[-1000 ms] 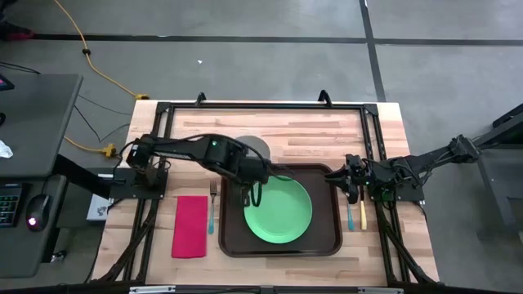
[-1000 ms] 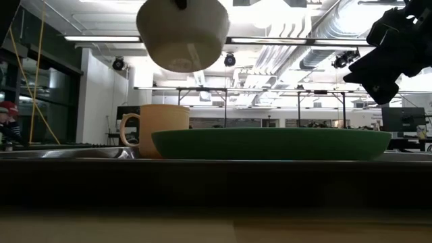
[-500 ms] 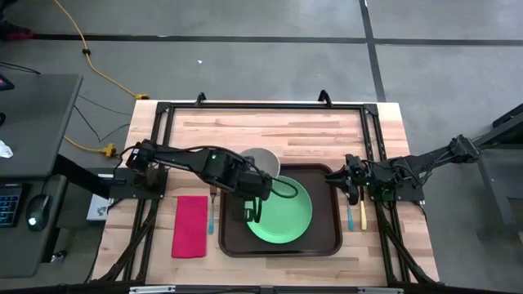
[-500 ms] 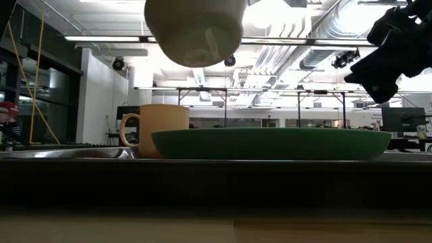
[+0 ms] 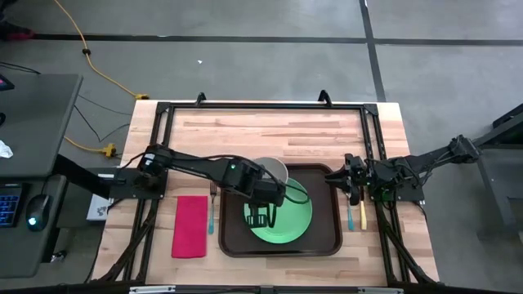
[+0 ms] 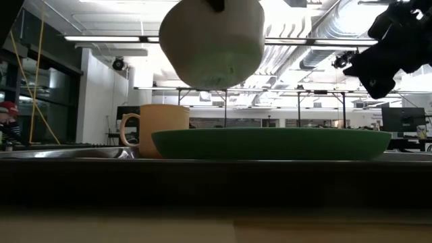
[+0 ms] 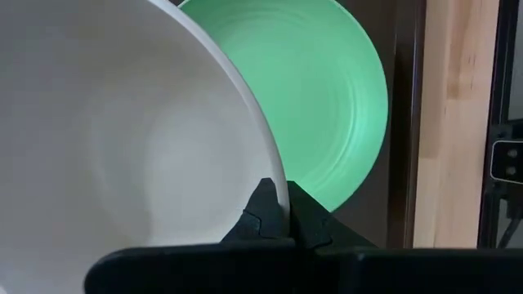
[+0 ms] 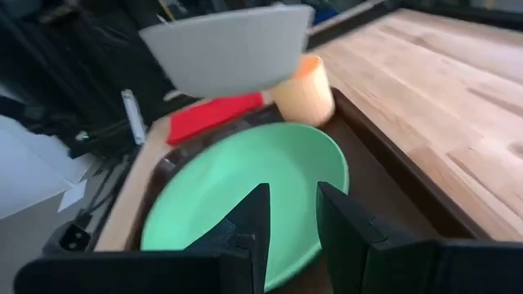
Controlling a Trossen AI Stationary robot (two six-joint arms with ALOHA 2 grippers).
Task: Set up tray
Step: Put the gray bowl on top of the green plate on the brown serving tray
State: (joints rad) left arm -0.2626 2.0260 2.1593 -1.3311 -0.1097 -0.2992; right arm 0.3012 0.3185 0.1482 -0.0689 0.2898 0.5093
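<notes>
Brown plastic, the tray (image 5: 331, 214) lies on the wooden table (image 5: 270, 131), in the middle of its near half, between the two arms. A green plate (image 5: 296, 219) rests inside the tray, filling about a third of it. A pale orange mug (image 6: 156, 128) stands behind the plate in the low view; the right wrist view shows it at the tray's far corner.

Above the plate's left part hangs a white bowl (image 5: 273, 167), clear of the plate. The left gripper (image 7: 277, 214) holds it, fingers pinched closed on the bowl's rim, as the left wrist view shows, with the plate seen below past the bowl's edge.

Left of the tray a fork (image 5: 212, 211) lies on the table, and left of that a red napkin (image 5: 189, 226).

The right gripper (image 8: 288, 214) waits at the tray's right side, above the table by the tray's edge; its fingers stand somewhat apart with nothing between them. A utensil with a yellow handle (image 5: 363, 215) lies on the table just right of the tray, below that gripper.
</notes>
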